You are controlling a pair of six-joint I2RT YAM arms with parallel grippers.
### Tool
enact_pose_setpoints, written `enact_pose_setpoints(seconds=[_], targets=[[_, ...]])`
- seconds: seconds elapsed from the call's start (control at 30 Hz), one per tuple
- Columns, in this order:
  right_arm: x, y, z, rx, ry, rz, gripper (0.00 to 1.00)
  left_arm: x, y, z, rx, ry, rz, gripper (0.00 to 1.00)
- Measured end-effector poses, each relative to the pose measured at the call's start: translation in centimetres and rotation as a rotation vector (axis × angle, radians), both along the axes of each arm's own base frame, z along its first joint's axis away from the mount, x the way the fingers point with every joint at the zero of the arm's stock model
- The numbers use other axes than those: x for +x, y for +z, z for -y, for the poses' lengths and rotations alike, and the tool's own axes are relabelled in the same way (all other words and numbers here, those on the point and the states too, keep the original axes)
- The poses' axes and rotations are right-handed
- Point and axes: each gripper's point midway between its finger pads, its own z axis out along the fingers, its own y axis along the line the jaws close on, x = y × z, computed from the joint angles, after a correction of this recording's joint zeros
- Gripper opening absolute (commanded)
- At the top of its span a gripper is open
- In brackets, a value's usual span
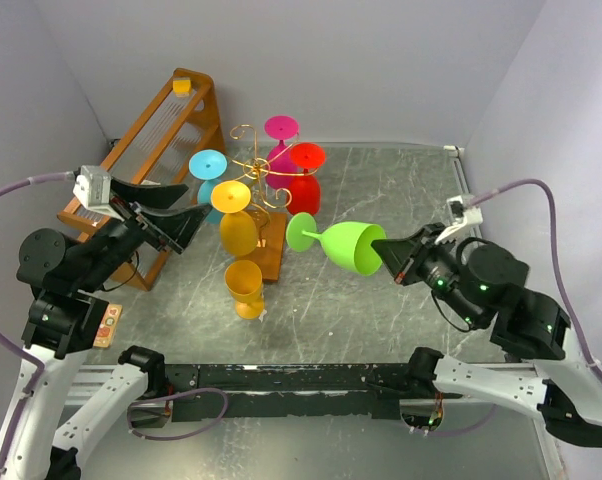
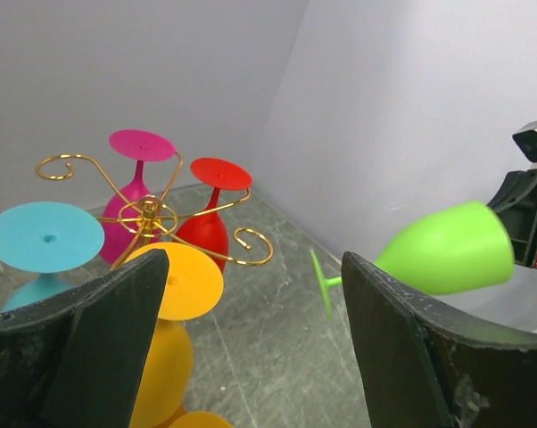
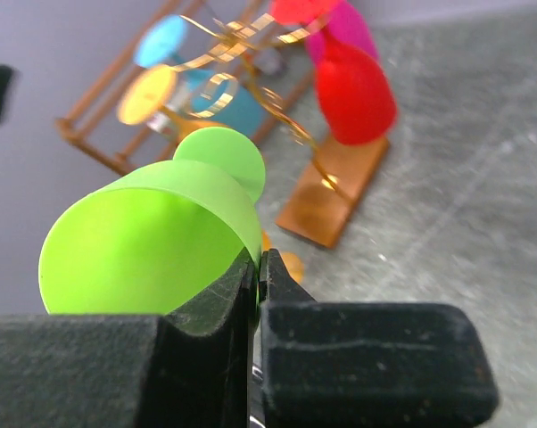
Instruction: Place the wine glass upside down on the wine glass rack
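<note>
The green wine glass (image 1: 349,247) hangs on its side in mid-air, foot pointing at the wine glass rack (image 1: 253,168) nearby. The right gripper (image 1: 389,256) pinches its rim, jaws almost closed. This looks like the carry; next, invert it and slide the stem into a seemingly free curl. The left gripper (image 1: 186,208) gapes empty

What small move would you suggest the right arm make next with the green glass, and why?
Probably ease the right gripper left, bringing the stem toward the empty curl of the rack. It pinches the green glass by the rim, held sideways with its foot facing the rack but not touching it.
</note>
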Motion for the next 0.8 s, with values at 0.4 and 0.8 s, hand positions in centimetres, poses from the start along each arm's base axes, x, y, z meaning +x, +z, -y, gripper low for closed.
enact_pose_setpoints(seconds=[0.4, 0.8], targets=[[-0.7, 8.4, -3.0, 0.273, 0.155, 0.299, 0.00, -0.2, 1.0, 0.3, -0.050, -0.022, 0.000, 0.88], [2.6, 13.5, -7.3, 0.375, 0.105, 0.508, 0.00, 0.1, 2.6, 1.0, -0.320, -0.094, -0.221, 0.84]])
